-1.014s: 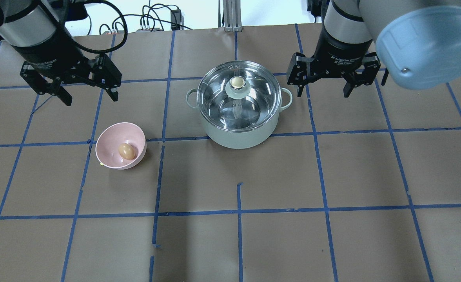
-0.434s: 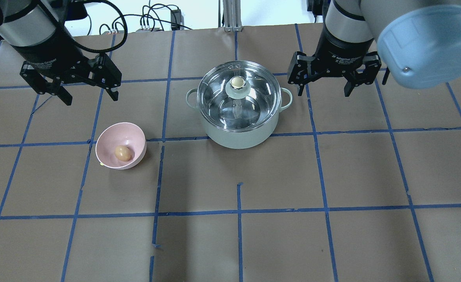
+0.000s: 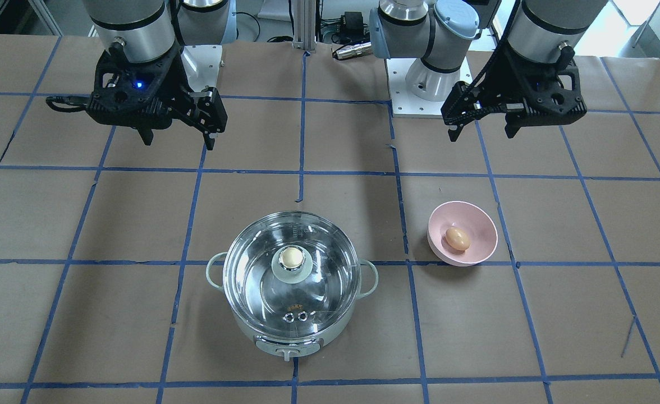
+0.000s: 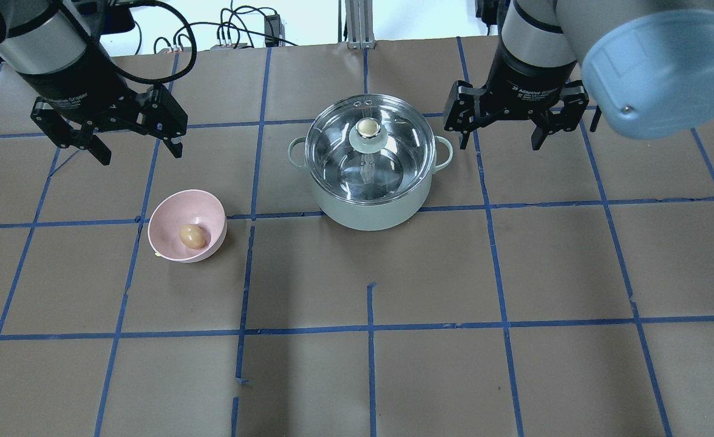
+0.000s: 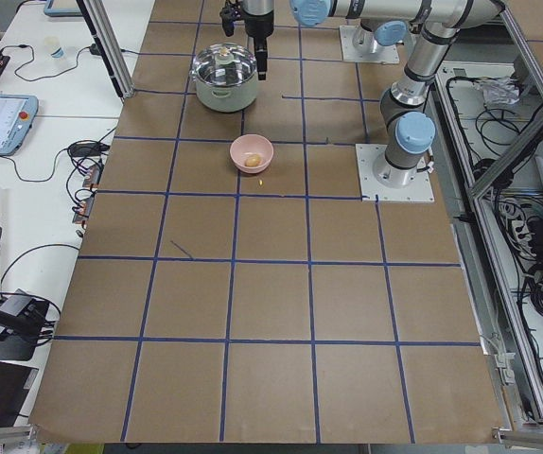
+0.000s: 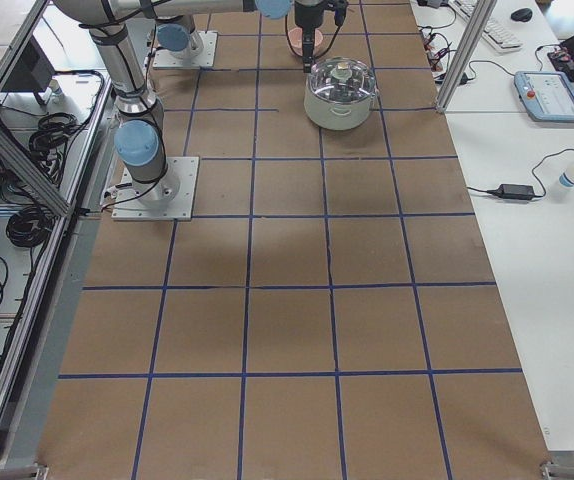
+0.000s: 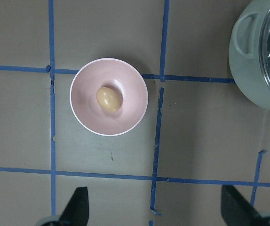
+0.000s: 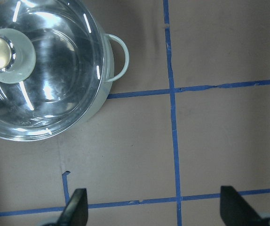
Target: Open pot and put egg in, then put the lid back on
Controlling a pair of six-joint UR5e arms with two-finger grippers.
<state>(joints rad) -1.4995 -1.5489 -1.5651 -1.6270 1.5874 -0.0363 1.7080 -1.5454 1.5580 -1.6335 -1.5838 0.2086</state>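
While lid (image 4: 367, 135) caps pot (image 4: 369, 215) | left claw (image 4: 141, 155) wide, empty | right claw (image 4: 501, 145) wide, empty

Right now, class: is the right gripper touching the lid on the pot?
Apart. The front-facing view shows the right gripper hanging open, well back from the pot, with a wide gap between its fingertips and the lid.

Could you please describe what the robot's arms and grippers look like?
Both arms are silver-grey tubes with pale blue joint caps. The left gripper and right gripper are black with two jaws each and white "Adaptive Gripper" lettering.
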